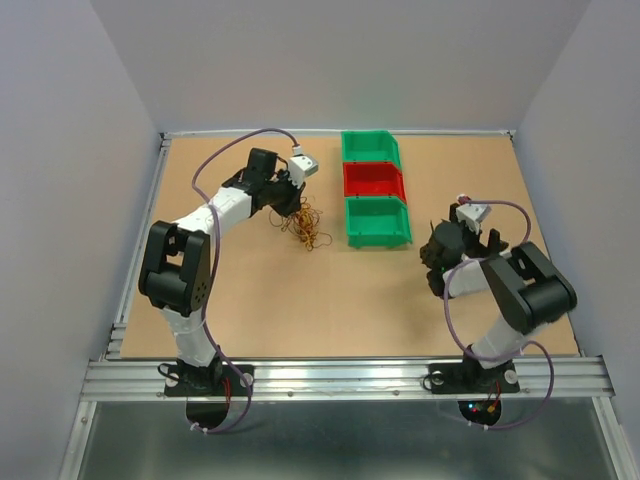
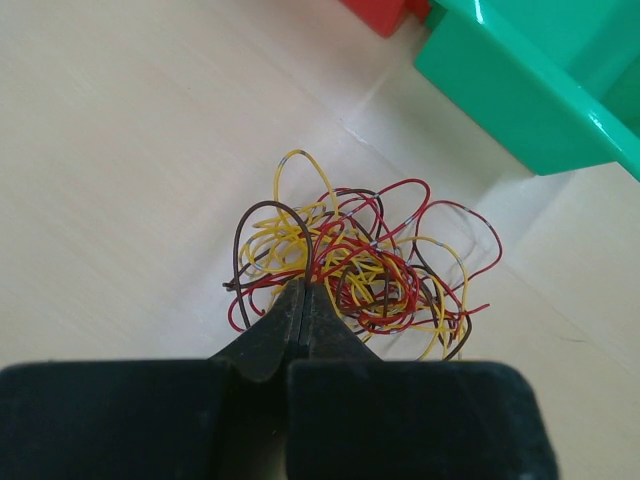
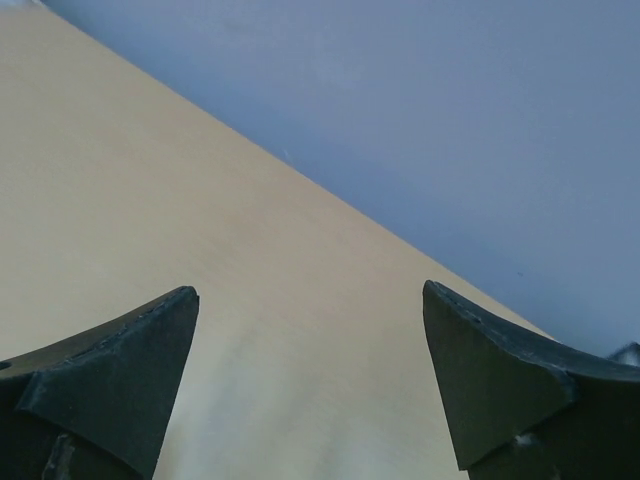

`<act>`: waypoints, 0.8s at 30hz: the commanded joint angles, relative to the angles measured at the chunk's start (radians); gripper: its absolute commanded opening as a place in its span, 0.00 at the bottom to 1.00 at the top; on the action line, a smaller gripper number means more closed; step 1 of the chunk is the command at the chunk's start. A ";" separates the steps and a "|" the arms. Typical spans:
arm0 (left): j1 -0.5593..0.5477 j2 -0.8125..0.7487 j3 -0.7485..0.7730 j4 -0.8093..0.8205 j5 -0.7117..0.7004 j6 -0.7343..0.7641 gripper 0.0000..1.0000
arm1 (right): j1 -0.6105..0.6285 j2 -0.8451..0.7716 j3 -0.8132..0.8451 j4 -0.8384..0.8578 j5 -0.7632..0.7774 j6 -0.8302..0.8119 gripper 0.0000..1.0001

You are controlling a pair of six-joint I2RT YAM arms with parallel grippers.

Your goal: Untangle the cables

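Note:
The cables (image 2: 370, 265) are a fist-sized tangle of thin red, yellow and dark brown wires on the wooden table, just left of the bins (image 1: 305, 228). My left gripper (image 2: 303, 285) is shut, its tips pinched at the near edge of the tangle with strands running into them. In the top view the left gripper (image 1: 288, 203) hangs right over the tangle. On the right side of the table my right gripper (image 1: 437, 265) stands far from the cables. The right wrist view shows that gripper (image 3: 310, 295) wide open over bare table, with nothing between its fingers.
Three bins stand in a row at the back middle: a green bin (image 1: 370, 147), a red bin (image 1: 373, 180) and a nearer green bin (image 1: 378, 222). That nearer green bin (image 2: 520, 80) lies close to the right of the tangle. Grey walls enclose the table.

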 commanded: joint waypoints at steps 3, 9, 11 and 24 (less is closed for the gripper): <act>-0.008 -0.093 -0.017 0.021 0.036 0.028 0.00 | 0.306 -0.278 -0.019 0.529 0.042 -0.149 1.00; -0.027 -0.147 -0.045 0.009 0.062 0.052 0.00 | 0.559 -0.165 0.110 0.481 0.020 -0.357 1.00; -0.037 -0.179 -0.061 0.004 0.056 0.063 0.00 | 0.631 -0.105 0.156 0.481 -0.008 -0.368 1.00; -0.037 -0.348 -0.209 0.049 0.027 0.089 0.00 | 0.793 -0.296 0.231 -0.375 -0.774 0.423 0.92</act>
